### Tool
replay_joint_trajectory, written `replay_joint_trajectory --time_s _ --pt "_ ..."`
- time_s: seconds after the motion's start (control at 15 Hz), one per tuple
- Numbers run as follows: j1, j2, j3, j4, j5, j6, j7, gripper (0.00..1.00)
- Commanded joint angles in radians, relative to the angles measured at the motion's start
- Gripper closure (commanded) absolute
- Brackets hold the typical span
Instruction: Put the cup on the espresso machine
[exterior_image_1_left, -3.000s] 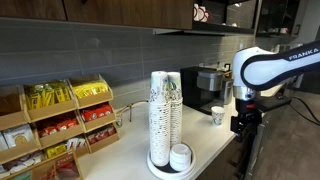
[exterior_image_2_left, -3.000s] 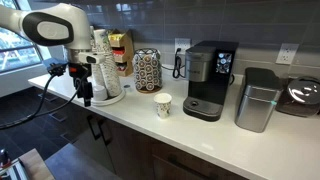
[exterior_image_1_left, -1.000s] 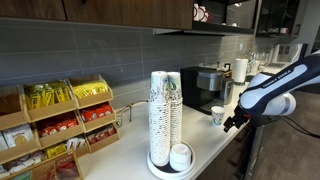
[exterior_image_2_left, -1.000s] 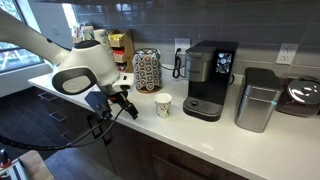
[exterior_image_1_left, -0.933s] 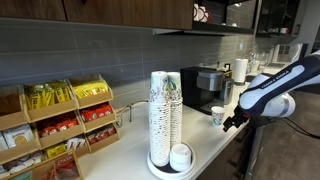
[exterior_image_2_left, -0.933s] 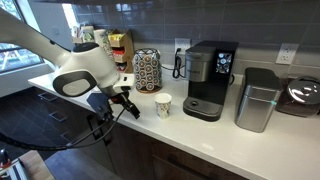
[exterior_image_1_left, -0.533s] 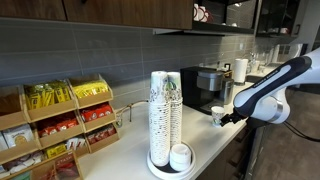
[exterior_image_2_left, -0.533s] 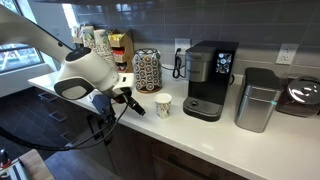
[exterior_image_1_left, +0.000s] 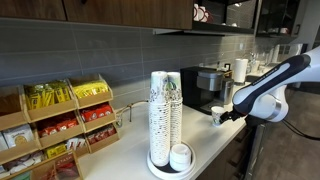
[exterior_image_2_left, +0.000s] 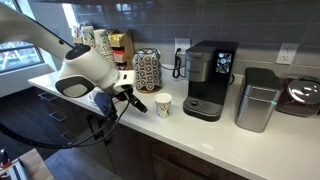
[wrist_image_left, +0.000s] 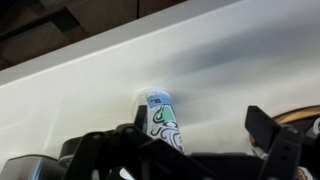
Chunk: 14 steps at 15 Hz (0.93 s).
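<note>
In an exterior view the one white arm (exterior_image_2_left: 85, 68) reaches in from the left edge, low over the white counter (exterior_image_2_left: 205, 135). Its single gripper (exterior_image_2_left: 138, 102) is level with and just beside the cup (exterior_image_2_left: 162, 105), though whether they touch is unclear. Behind the arm stand at least two tall cup stacks (exterior_image_2_left: 100, 45); their exact number is hard to tell. Next comes one round patterned canister (exterior_image_2_left: 147, 70). The one small cup stands upright on the counter, apart from the single espresso machine (exterior_image_2_left: 210, 80) further right. Beyond that sit one steel box (exterior_image_2_left: 257, 100) and one dark appliance (exterior_image_2_left: 303, 93) at the edge. In the wrist view the jaws are spread wide and grip nothing; the cup (wrist_image_left: 162, 120) stands just ahead, nearer the finger (wrist_image_left: 128, 148) on the picture's left side.
</note>
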Motion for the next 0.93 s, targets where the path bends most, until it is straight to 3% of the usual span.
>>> replay_joint_trajectory --time_s 0.0,0.87 --pt "0.081 0.006 -0.071 0.025 0.086 0.036 -0.094 0.0" --pt "0.369 0.019 -0.351 0.113 0.43 0.011 -0.497 0.0"
